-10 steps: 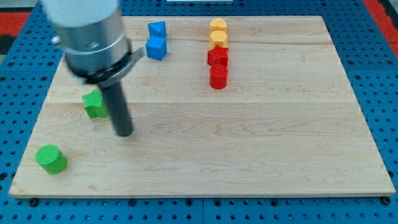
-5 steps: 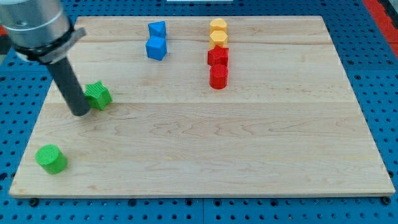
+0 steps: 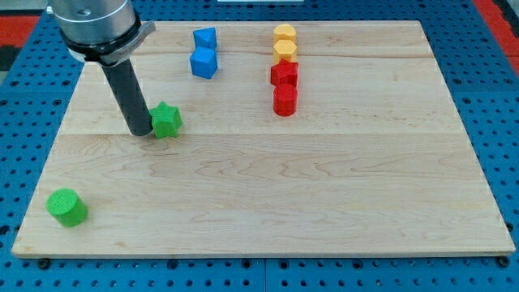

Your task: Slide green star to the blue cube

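Observation:
The green star (image 3: 167, 120) lies on the wooden board (image 3: 324, 178), left of the middle. My tip (image 3: 140, 131) touches the star's left side. The blue cube (image 3: 203, 62) stands up and to the right of the star, near the view's top, with a clear gap between them. A second blue block (image 3: 205, 38), triangular in shape, sits just above the cube.
A green cylinder (image 3: 66, 207) stands at the board's lower left. Two yellow blocks (image 3: 285, 42) and two red blocks (image 3: 284, 88) form a column at the top middle, right of the blue cube.
My tip went round to the star's left side and pushed it to the right. The star has moved right by about a block's width. The other blocks have not moved.

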Controlling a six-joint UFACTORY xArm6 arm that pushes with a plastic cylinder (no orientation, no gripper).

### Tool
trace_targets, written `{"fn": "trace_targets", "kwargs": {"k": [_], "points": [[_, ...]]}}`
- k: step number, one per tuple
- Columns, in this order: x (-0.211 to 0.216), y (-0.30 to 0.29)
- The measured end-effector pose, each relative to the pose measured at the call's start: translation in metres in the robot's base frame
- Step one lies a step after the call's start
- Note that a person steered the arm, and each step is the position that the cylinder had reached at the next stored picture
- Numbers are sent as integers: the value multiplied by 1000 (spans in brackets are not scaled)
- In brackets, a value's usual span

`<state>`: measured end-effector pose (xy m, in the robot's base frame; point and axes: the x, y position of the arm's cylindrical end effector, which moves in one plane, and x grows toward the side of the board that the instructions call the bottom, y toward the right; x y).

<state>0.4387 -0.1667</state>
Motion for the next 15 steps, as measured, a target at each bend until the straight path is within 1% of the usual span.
{"fn": "trace_targets", "kwargs": {"k": [1,2,3,4,6,7,8,9,10,11,12,13,14,15], "points": [[9,4],[29,19],[28,27],[23,20],[-7,18],[-10,18],[-10,7],[-14,-28],[-30,-23],[-33,13],[-33,29],[-30,23],[-4,34],[-3,55]]}}
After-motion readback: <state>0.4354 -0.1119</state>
